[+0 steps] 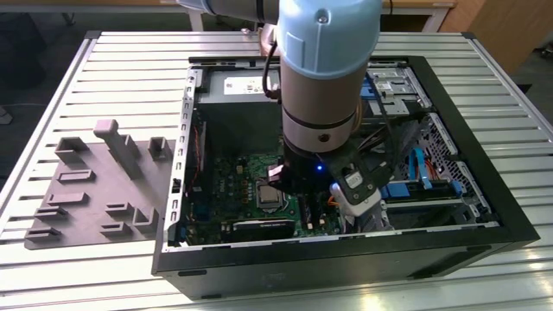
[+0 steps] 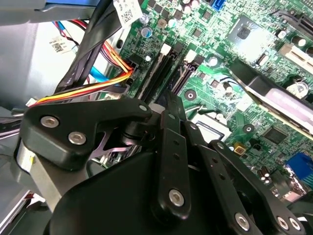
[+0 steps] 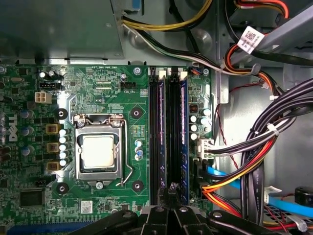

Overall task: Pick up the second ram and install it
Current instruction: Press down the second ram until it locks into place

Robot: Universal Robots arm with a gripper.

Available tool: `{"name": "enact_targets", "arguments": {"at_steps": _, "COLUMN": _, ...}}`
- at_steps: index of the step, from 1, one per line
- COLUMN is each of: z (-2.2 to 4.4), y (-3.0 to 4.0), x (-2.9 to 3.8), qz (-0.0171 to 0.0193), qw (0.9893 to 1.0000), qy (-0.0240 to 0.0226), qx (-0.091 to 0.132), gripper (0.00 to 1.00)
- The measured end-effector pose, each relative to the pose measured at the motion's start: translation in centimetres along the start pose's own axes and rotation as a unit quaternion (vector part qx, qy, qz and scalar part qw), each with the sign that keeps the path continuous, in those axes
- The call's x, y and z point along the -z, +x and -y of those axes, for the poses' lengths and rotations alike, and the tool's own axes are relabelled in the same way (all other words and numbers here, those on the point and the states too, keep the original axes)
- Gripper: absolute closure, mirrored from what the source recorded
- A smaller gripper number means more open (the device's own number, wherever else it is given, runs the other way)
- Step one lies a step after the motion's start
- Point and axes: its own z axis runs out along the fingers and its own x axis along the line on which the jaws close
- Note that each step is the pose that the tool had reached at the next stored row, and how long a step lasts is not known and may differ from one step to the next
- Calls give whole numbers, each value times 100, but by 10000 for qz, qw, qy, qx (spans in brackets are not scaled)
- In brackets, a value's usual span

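The arm (image 1: 324, 78) reaches down into an open case (image 1: 346, 262) that lies on its side on a slatted metal surface (image 1: 129, 65). On the exterior view's left, just beside the case, sits a grey tray (image 1: 95, 188) with raised blocks.

In both wrist views the gripper (image 3: 172, 190) (image 2: 171, 100) hangs low over the motherboard (image 3: 132, 88), at one end of the row of long memory slots (image 3: 173, 122). Its black fingers (image 3: 168, 193) are drawn close together and their tips almost meet. They are not pinching anything.

A ram (image 3: 184, 137), seen edge-on as a thin bluish strip, stands in the slot nearest the cables. The gripper's tips are just beside it, over the dark slot next to it. I cannot tell whether this stick is the first or the second.

The CPU socket (image 3: 98, 152), with its metal frame and lever, lies beyond the slots, well clear of the gripper. On the ram's side, close by, is a thick bundle of black, orange, yellow and red cables (image 3: 264, 142), along with flat blue leads. In the second wrist view these cables (image 2: 88, 90) run right next to the gripper's linkage. A grey metal box (image 3: 58, 24) borders the board at the far end of the slots.
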Motion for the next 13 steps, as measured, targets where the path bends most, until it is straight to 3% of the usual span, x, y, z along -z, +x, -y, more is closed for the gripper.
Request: {"name": "enact_targets", "arguments": {"at_steps": 13, "z": 1, "y": 7, "x": -80, "qz": 0, "qw": 10000, "qy": 0, "qx": 0, "gripper": 89}}
